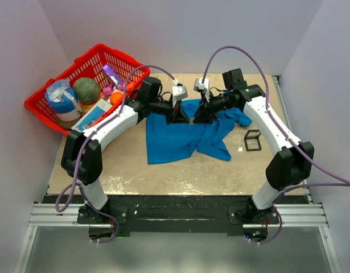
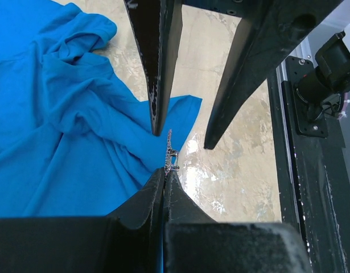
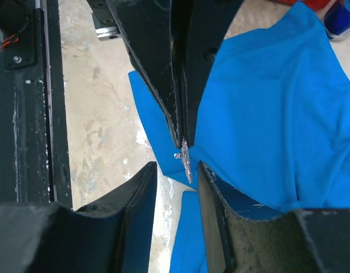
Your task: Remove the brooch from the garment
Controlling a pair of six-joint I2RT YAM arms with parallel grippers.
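The garment [image 1: 175, 139], a bright blue T-shirt, lies crumpled on the table's middle; it also fills the left of the left wrist view [image 2: 55, 125] and the right of the right wrist view [image 3: 277, 114]. The brooch [image 2: 171, 151], a thin silvery sparkly piece seen edge-on, sticks out of my left gripper [image 2: 165, 170], which is shut on it in the air above the shirt. In the right wrist view the brooch [image 3: 186, 160] hangs just in front of my right gripper [image 3: 177, 168], whose jaws stand open on either side of it without touching. The brooch is no longer pinned to the cloth.
A red basket [image 1: 89, 85] holding a ball, a blue can and other items stands at the back left. A small black frame [image 1: 252, 140] lies right of the shirt. Both grippers [image 1: 190, 115] meet tip to tip over the shirt's top.
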